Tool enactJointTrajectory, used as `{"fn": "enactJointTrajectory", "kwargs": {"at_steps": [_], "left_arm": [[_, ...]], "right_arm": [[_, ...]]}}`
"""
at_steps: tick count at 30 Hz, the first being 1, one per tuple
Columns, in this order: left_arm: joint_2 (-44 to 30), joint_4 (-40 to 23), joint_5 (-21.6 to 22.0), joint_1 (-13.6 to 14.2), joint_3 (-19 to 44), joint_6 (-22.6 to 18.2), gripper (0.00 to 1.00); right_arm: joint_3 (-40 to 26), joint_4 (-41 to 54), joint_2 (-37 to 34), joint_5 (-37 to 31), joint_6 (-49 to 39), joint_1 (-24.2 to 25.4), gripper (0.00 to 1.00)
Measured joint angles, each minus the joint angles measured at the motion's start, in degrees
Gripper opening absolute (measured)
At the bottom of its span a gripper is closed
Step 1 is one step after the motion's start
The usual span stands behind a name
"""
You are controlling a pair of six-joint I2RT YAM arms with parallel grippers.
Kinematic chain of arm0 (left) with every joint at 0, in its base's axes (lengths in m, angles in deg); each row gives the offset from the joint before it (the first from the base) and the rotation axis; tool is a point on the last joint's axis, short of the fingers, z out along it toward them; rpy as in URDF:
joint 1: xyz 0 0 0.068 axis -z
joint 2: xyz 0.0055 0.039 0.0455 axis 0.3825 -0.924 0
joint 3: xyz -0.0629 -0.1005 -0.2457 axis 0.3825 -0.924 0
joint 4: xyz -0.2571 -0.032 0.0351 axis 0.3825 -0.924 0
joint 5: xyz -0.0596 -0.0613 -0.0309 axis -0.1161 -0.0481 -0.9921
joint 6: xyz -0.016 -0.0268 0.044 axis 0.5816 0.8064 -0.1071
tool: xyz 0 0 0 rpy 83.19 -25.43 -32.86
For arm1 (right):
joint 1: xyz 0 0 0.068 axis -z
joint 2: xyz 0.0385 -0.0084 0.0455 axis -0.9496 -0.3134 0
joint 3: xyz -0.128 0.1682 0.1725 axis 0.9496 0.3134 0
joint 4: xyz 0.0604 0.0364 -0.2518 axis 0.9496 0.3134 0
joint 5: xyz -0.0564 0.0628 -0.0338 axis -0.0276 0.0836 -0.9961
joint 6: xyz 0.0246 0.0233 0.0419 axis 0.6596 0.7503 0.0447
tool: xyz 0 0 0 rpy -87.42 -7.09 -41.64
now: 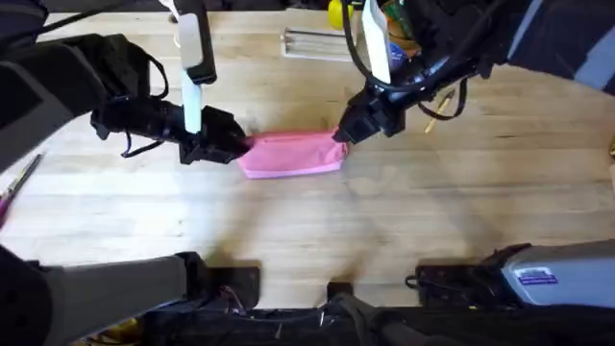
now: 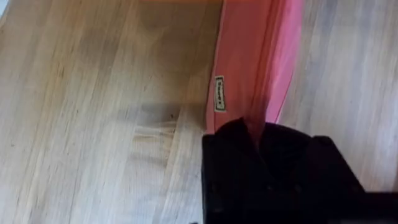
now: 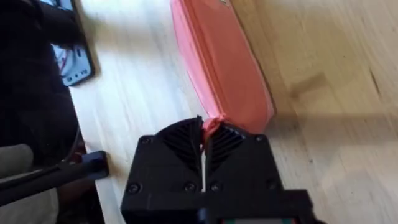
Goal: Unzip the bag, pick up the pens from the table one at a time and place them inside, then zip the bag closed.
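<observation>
Tabletop [image 1: 404,211]: light wood planks, spans the overhead frame. Bag [image 1: 291,154]: pink pouch, held up off the table at centre of overhead frame, long axis running left-right. Left gripper [image 1: 235,146]: at bag's left end, jaws clenched on the fabric there. Right gripper [image 1: 341,135]: at bag's right end, jaws pinched tight on a bit of pink at the tip. Pen [image 1: 19,178]: thin, pinkish, at far left edge, well apart from bag.

The bag [image 2: 249,68] bears a small tag [image 2: 219,94], its print unreadable.
</observation>
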Motion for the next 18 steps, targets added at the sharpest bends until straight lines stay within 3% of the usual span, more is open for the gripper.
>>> {"fn": "enactJointTrajectory", "kwargs": {"at_steps": [7,18], "left_arm": [[0.0,0.08,1.04,-0.29,0.04,-0.02,0.043],[0.0,0.19,2.0,-0.66,0.07,-0.02,0.043]], "right_arm": [[0.0,-6.08,-0.05,4.51,0.86,-3.53,0.03],[0.0,-29.67,-8.22,6.09,12.21,-12.9,0.03]]}}
